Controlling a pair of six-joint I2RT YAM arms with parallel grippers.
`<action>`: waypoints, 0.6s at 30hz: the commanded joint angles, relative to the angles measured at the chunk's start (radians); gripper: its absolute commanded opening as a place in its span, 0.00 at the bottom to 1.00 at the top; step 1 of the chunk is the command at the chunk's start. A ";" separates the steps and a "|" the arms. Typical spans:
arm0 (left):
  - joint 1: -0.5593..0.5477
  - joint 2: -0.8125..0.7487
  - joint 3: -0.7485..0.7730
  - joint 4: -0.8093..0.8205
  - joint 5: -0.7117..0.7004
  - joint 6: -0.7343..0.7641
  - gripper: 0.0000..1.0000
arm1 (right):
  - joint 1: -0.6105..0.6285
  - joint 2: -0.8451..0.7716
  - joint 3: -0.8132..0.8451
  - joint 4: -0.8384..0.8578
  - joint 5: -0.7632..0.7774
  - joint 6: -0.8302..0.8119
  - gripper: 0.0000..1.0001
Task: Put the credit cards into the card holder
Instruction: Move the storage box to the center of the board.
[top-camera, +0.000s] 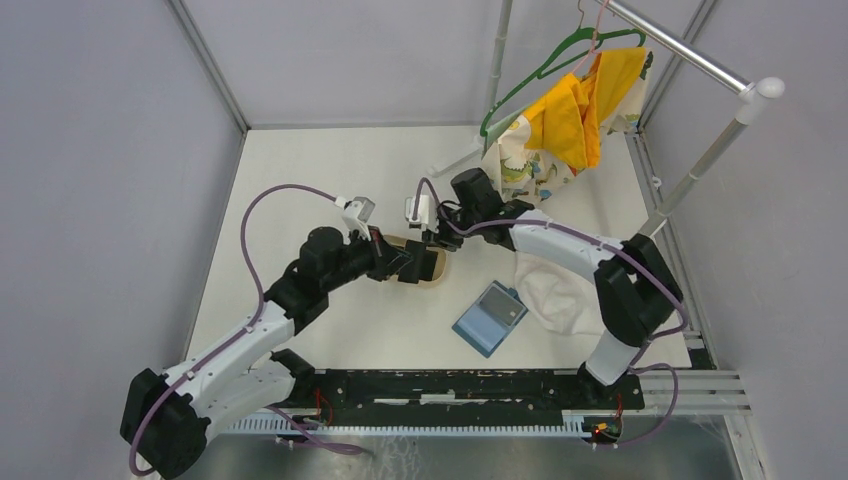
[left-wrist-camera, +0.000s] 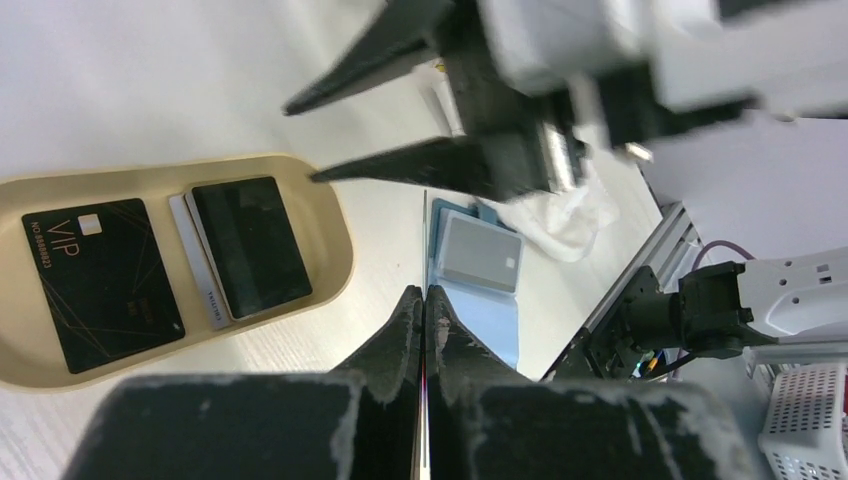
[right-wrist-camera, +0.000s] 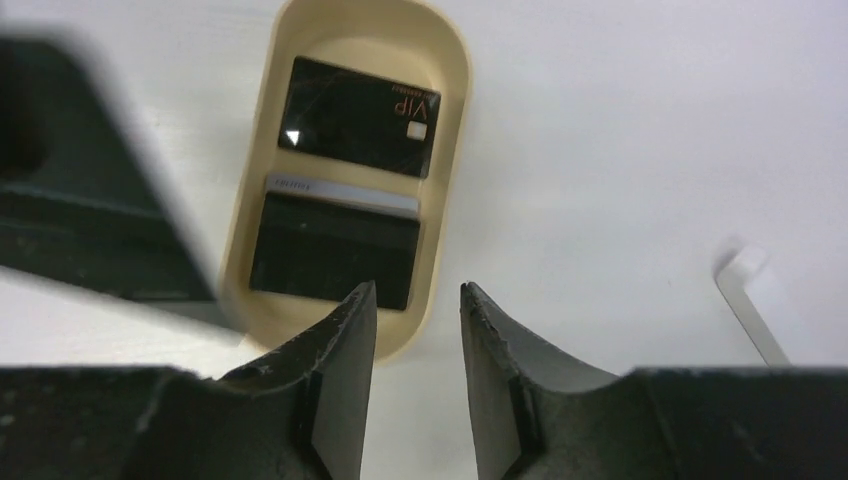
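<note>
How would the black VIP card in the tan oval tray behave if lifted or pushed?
The black VIP card looks thin and flat, so it is probably light and fairly stiff. It lies flat in the tan oval tray, so getting under its edge may be hard. Pushed, it would likely slide until the raised rim stops it.

Five credit cards in all: three in the one tan tray at centre, two black and one pale. One grey card lies on the single blue card holder right of it, plus one edge-on card. One white cloth far right.
</note>
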 joint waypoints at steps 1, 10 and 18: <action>0.004 -0.069 -0.059 0.173 0.035 -0.071 0.02 | -0.011 -0.235 -0.130 -0.117 -0.030 -0.171 0.46; 0.001 0.024 -0.195 0.684 0.165 -0.250 0.02 | -0.130 -0.501 -0.443 -0.090 -0.441 -0.133 0.74; -0.075 0.127 -0.263 0.982 0.054 -0.328 0.02 | -0.177 -0.517 -0.630 0.375 -0.619 0.331 0.76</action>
